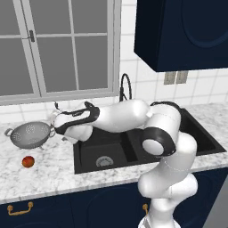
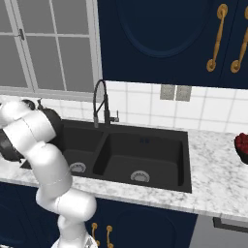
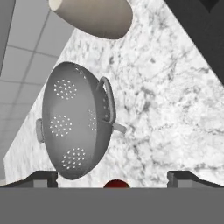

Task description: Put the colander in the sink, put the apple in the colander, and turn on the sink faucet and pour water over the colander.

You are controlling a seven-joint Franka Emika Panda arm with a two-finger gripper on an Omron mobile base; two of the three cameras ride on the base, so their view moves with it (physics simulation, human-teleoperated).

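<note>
Colander (image 1: 30,135) and apple (image 1: 28,161) sit on the counter (image 1: 53,171) left of the empty sink (image 1: 111,151), faucet (image 2: 100,104) dry; gripper (image 1: 57,119) wide open, holding nothing. Every step remains.

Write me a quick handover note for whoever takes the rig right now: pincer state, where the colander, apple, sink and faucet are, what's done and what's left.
Pincer: open, holding nothing, aimed at the colander from the sink side.
Colander: upright on the marble counter left of the sink, not yet in it.
Apple: loose on the counter in front of the colander.
Faucet: behind the sink divider; no water visible.
Soap bottle: on the counter close to the colander.
Done: nothing, as things lie.
Left: grasp the colander and set it in a basin, put the apple in it, turn the faucet on over it.
</note>
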